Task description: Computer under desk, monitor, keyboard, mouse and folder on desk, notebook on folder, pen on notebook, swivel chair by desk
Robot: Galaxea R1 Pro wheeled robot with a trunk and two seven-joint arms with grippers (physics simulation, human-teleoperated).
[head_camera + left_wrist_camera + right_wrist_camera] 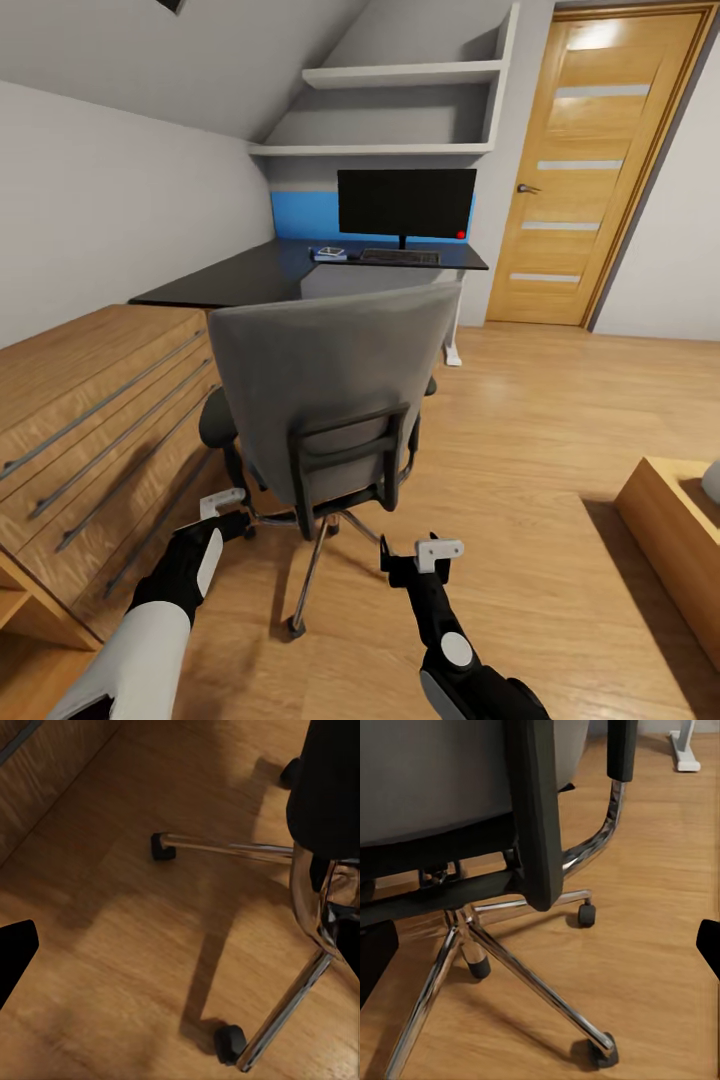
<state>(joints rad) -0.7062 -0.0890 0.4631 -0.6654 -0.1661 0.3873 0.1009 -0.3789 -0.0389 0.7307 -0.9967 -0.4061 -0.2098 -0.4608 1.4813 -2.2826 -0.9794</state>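
The grey swivel chair (330, 385) stands mid-floor with its tall back toward me, hiding its seat, so the folder is hidden. Behind it is the black-topped desk (240, 278) with a blue back panel. The monitor (405, 203) stands on the desk with the keyboard (400, 257) in front of it. A small flat item (328, 253) lies left of the keyboard, too small to identify. My left gripper (228, 508) hangs open by the chair's chrome base (300, 997). My right gripper (415, 550) is open behind the chair; its fingers (375, 960) frame the base (510, 967).
A light wooden chest (90, 420) with long bar handles lines the left wall close to the chair. A wooden door (600, 170) stands at the back right and wall shelves (400, 110) hang above the desk. A low wooden furniture edge (670, 525) juts in at the right.
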